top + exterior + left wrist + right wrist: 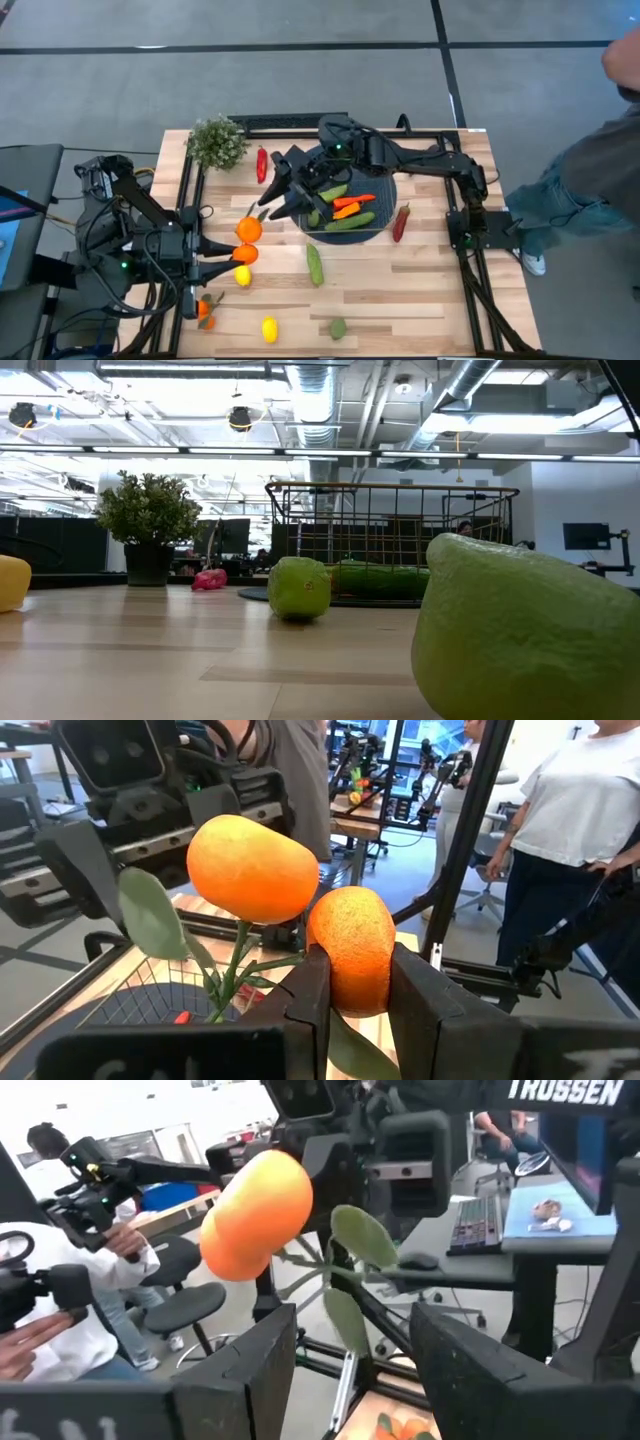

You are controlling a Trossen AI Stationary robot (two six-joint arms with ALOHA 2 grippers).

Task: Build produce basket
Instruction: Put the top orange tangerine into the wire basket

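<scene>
My left gripper (pixel 232 254) is over the table's left part, shut on a sprig of two oranges with a green stem and leaves. One orange (pixel 350 955) sits between its fingers. The second orange (pixel 255 870) stands above it on the stem and appears in the high view as the second orange (pixel 248 230). My right gripper (pixel 268 200) is open and points left at the sprig. In its wrist view the upper orange (pixel 255 1215) and a leaf (pixel 360 1235) lie just ahead of the right gripper (pixel 355 1340). The wire basket (pixel 383 190) rests on a round dark mat and holds cucumbers and carrots. My left gripper pinches the lower orange (pixel 345 985) of the sprig between its two fingers, one on either side. The fingers come level from the table's left. The second orange and the leaves stand free above and beside the fingers. Neither shows in the low view.
Loose on the table are a cucumber (pixel 315 265), lemons (pixel 269 328), a lime (pixel 338 328), another small orange (pixel 205 310) and red peppers (pixel 262 165). A leafy plant (pixel 217 142) stands at the far left. A person (pixel 590 190) stands past the right edge.
</scene>
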